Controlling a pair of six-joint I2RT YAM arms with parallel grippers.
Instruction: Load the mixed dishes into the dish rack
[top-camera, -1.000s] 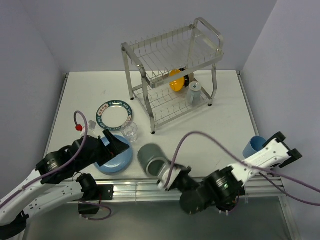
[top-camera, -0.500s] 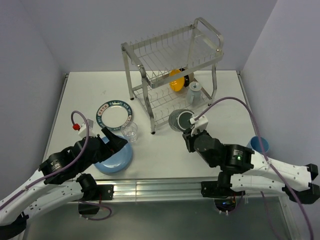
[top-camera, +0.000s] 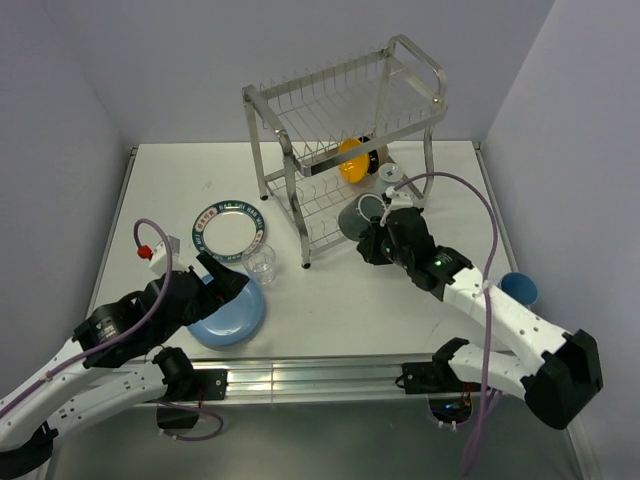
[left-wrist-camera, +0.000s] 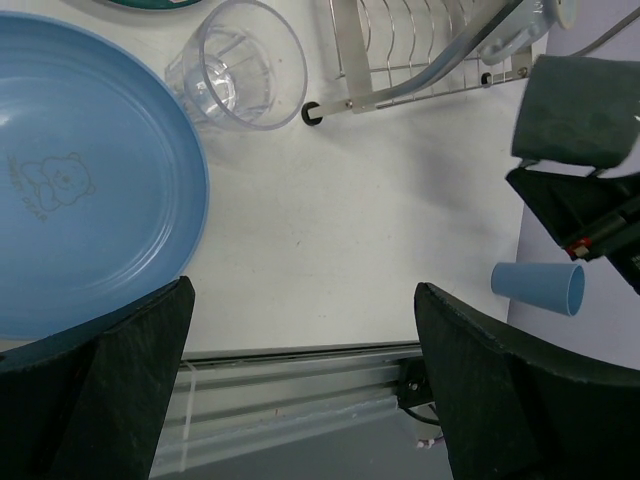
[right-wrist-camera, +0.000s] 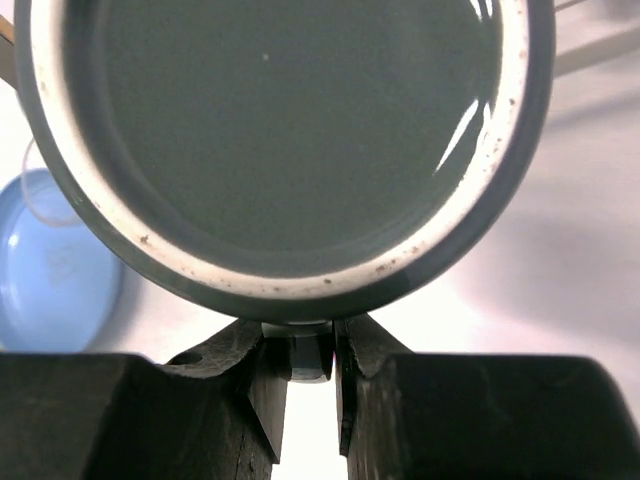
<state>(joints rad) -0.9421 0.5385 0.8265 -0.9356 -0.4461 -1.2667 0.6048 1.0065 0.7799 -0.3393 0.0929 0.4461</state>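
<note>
The right gripper pinches the dark mug by what looks like its handle. Its jaws are drawn close on that thin loop, and the mug's mouth is tipped back towards the wrist. The mug hangs just off the front of the lower shelf of the rack, which stands at the far edge of the worktop. We judge the handle grip leaves the body free to slide in beside the bowl and pale mug already there.

Near the front left corner, the left gripper hangs wide open and empty over the blue plate. We think it is poised to take the rim. The glass sits just beside that plate; we cannot tell whether they touch. The patterned plate lies towards the left edge and the cup by the right edge, both yet to be loaded.
</note>
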